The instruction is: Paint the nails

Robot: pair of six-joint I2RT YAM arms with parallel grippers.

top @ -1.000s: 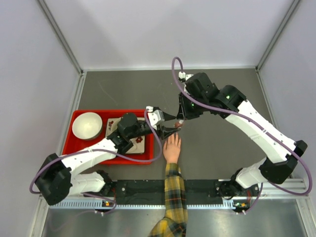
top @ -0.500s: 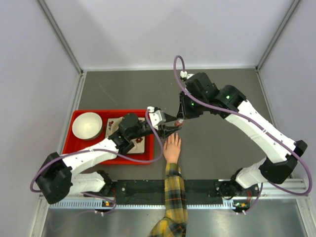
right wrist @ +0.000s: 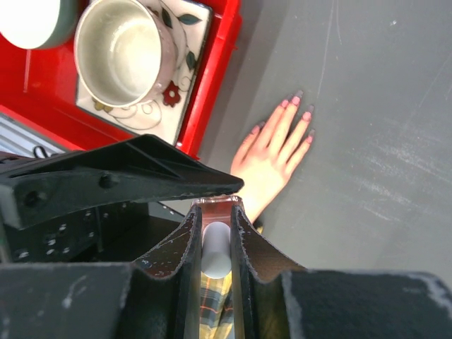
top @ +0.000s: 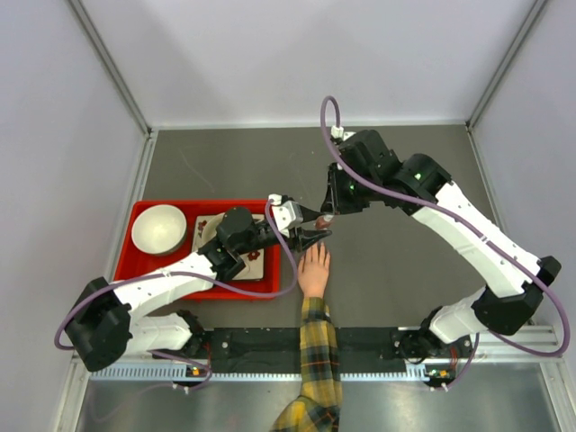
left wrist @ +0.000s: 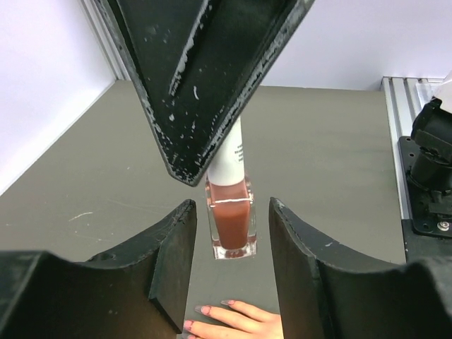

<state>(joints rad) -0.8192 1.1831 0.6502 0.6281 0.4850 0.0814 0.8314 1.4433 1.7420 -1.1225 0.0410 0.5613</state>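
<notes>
step: opening the polish bottle (left wrist: 232, 224); painting not yet starting, by my read
right hand (right wrist: 215, 212): clenching the white cap (right wrist: 216, 258), bottle hanging under it
left hand (left wrist: 231, 203): jaws standing apart, flanking the glass, gaps showing on both sides
nails (right wrist: 296, 101): on the person's fingers (right wrist: 284, 127), lying flat on the bench (right wrist: 367, 106) just below the left hand
next: left hand needing to clamp the glass so the right hand can twist the cap off
unclear: brush hiding inside; nails looking pinkish, can't tell if painted

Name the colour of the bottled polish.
Reddish-brown; the nail polish bottle shows best in left wrist view.
</notes>
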